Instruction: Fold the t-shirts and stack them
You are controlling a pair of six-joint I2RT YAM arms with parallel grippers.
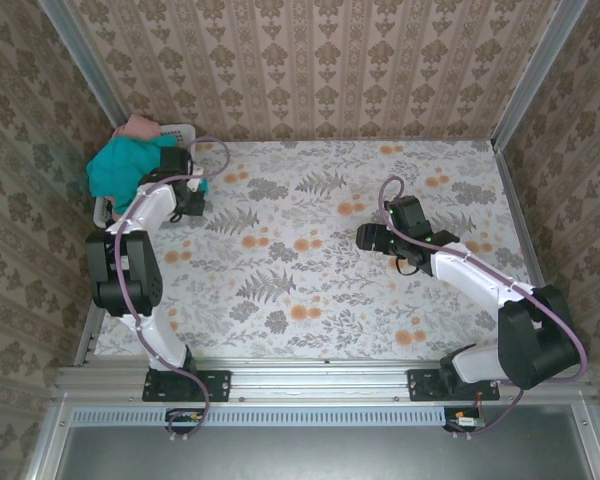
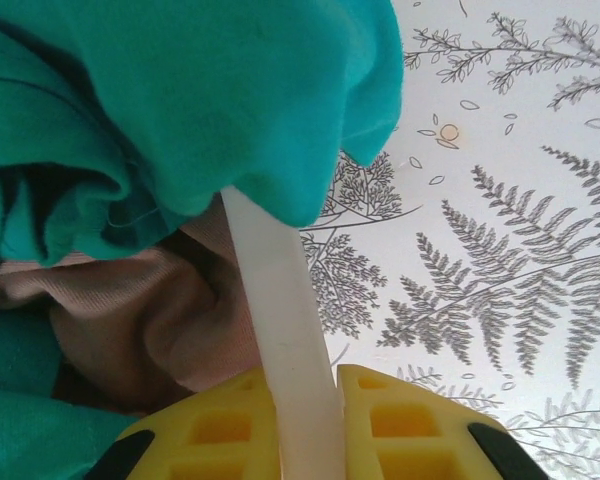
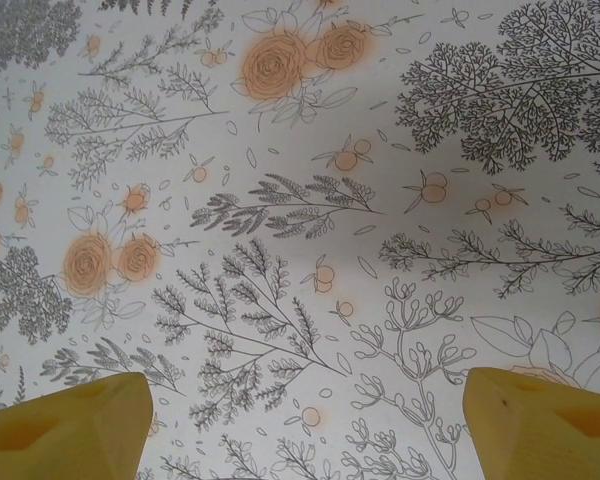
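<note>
A teal-green t-shirt point(image 1: 120, 165) hangs over the side of a white laundry basket point(image 1: 177, 131) at the table's far left corner, and a salmon-pink t-shirt point(image 1: 137, 124) lies in the basket behind it. My left gripper point(image 1: 185, 188) is at the basket's right side. In the left wrist view its yellow jaws point(image 2: 310, 378) are shut on the basket's white plastic rim point(image 2: 275, 290). The teal t-shirt point(image 2: 180, 90) drapes over that rim, with pink cloth point(image 2: 150, 310) below it inside the basket. My right gripper point(image 1: 366, 237) hovers open over the middle right of the table point(image 3: 302, 385), holding nothing.
The floral tablecloth point(image 1: 310, 260) covers the whole table, and patterned walls close it in at the back and both sides. The basket sits against the left wall. Both arm bases are on the rail at the near edge.
</note>
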